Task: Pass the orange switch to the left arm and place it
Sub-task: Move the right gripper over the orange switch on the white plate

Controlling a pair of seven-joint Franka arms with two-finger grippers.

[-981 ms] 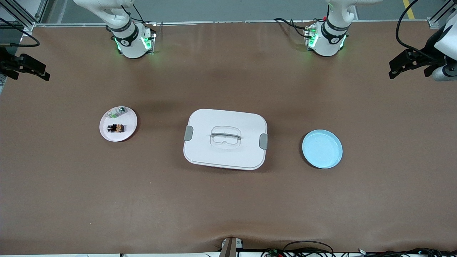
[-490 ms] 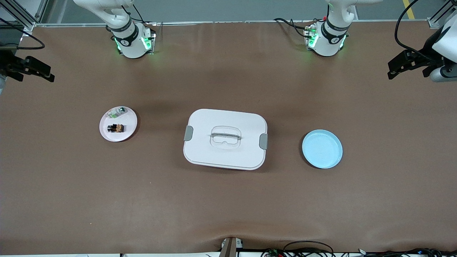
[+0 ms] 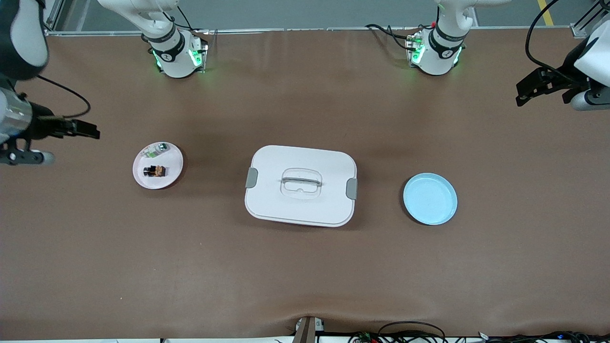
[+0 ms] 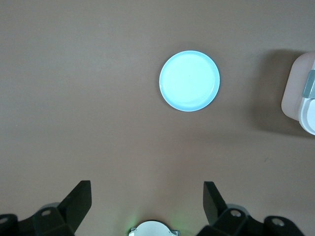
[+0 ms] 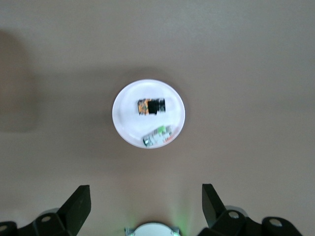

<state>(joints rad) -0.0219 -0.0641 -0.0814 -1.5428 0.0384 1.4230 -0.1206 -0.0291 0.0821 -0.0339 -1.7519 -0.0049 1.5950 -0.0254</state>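
Note:
The orange switch (image 3: 155, 170) lies on a small white plate (image 3: 174, 162) toward the right arm's end of the table, beside a green-and-white component (image 3: 157, 150). The right wrist view shows the switch (image 5: 151, 106) on that plate (image 5: 125, 129). My right gripper (image 3: 93, 132) is open and empty, in the air over bare table beside the plate at the right arm's end; it also shows in the right wrist view (image 5: 146, 192). The white box (image 3: 300, 185) stands mid-table, lid on. My left gripper (image 3: 523, 93) is open and empty, up over the table's edge at the left arm's end; it also shows in the left wrist view (image 4: 147, 191).
A light blue plate (image 3: 430, 198) lies empty between the box and the left arm's end; it also shows in the left wrist view (image 4: 189, 80), along with one corner of the box (image 4: 299, 93). Cables hang at the table's near edge (image 3: 410, 331).
My right gripper has swung in from the table's edge toward the white plate. My left gripper has shifted only slightly. The switch, box and plates have not moved.

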